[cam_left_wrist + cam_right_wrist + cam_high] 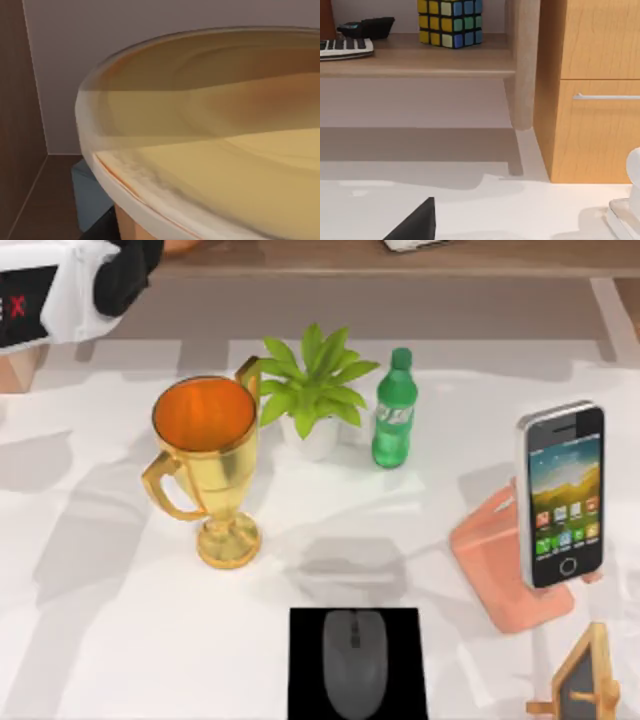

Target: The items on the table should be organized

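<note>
On the white desk [120, 640], the top view shows a grey mouse [354, 662] on a black pad [310, 635] (cut off below) and a smartphone [562, 495] on a peach stand [500, 570]. Seen only by the left wrist, a cream-lidded cup [200, 175] looms close; neither pincer's state can be told

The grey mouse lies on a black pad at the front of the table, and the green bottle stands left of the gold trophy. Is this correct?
Not quite. The top view shows the green bottle right of the gold trophy, beside the potted plant. The grey mouse does lie on the black pad.
</note>
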